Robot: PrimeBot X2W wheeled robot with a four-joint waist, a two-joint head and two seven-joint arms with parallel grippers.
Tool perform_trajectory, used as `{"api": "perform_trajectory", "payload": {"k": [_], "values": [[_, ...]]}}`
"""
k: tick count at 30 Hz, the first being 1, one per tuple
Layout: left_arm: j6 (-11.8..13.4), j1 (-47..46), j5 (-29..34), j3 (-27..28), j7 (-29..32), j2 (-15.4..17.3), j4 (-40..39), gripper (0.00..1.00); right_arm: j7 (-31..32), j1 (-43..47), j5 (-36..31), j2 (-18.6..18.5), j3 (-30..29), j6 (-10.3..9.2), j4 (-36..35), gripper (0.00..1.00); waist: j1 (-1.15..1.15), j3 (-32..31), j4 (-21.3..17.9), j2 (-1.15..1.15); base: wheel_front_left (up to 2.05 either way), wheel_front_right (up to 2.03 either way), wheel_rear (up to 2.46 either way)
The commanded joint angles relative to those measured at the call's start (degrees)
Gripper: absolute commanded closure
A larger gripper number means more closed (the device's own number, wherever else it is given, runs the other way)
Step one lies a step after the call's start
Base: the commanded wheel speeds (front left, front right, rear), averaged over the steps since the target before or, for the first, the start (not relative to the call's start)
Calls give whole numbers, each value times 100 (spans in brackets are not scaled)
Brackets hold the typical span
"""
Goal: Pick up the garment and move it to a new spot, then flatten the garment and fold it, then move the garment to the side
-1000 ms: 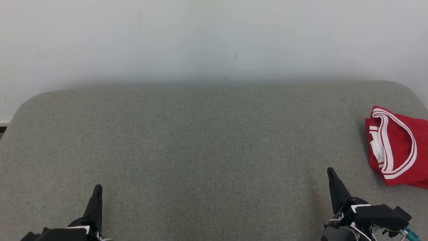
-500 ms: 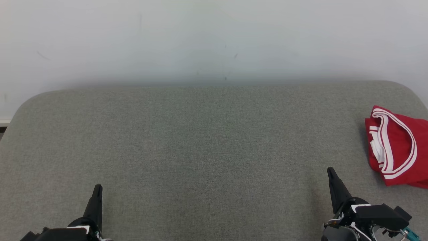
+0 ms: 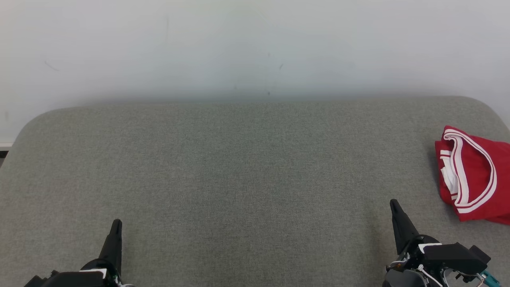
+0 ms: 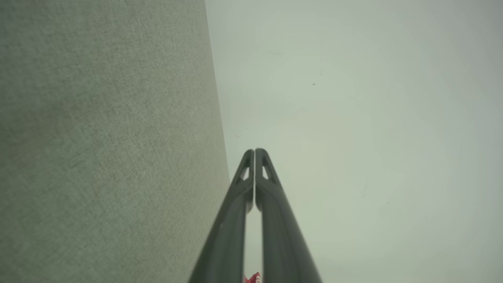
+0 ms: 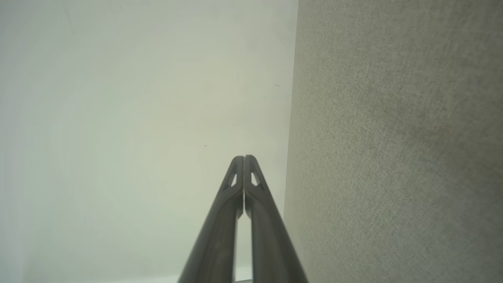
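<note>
Holding still since a second ago: moving neither gripper, nor the cloth, nor the camera. Leaving the red fabric garment with white striped trim (image 3: 474,175) lying bunched at the right edge of the grey-green woven-fabric pad with rounded corners (image 3: 239,159), partly running past the head view's right border, touching neither gripper. Keeping the left gripper (image 3: 116,222) over the pad's near left part, its two long dark fingers pressing together tip to tip, gripping nothing, pointing toward the pad's far edge. Keeping the right gripper (image 3: 393,202) over the pad's near right part, near the garment but apart from it, on the side facing the pad's middle, its fingers likewise pressing together at the tips, gripping nothing. Looking along the left gripper's fingers (image 4: 271,220) in the left wrist view: meeting at the tips with only a thin slit lower down, running beside the pad, pointing at the plain pale wall (image 4: 373,118) beyond the pad's far edge, with a small red scrap of the garment peeking between the finger bases. Showing much the same in the right wrist view: closed tips, pad alongside, pale wall behind.
</note>
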Motion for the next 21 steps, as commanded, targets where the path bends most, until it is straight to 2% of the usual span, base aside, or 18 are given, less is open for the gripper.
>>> {"api": "perform_trajectory", "payload": {"k": [1,21], "values": [[-8,-54,-32,16,10,21,-16,100,14,-29,9,9,1,-12,-12,100,0,0,0,0,0,0,0],[-8,-53,-32,14,10,21,-18,100,13,-29,10,9,2,-12,-12,100,0,0,0,0,0,0,0]]}}
